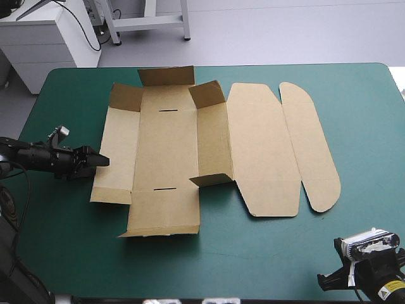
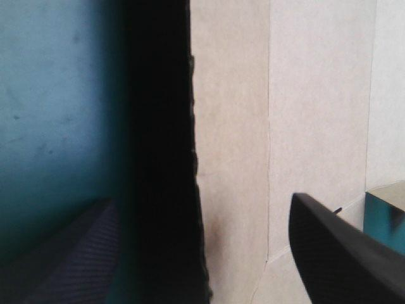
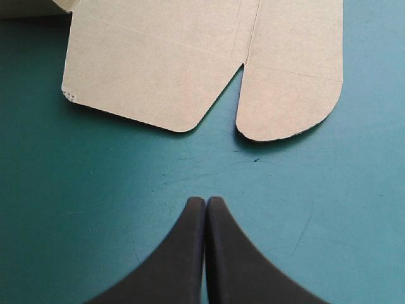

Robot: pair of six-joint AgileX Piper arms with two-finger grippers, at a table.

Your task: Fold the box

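the brown box (image 1: 168, 152) lies opened out across the middle of the teal-green cover (image 1: 69, 247), nearly flat, with only its small corner flaps (image 1: 207, 95) lifting a little; no wall is raised or tucked, so the folding looks barely begun. the left gripper (image 1: 101, 160) sits at the box's left edge, fingers spread with that edge between them. the right gripper (image 3: 205, 201) hangs over bare cover short of the rounded lid flaps (image 3: 288, 95), fingers pressed together.

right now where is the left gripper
In the high view the left gripper is at the left side of the table, open at the left edge of the brown box.
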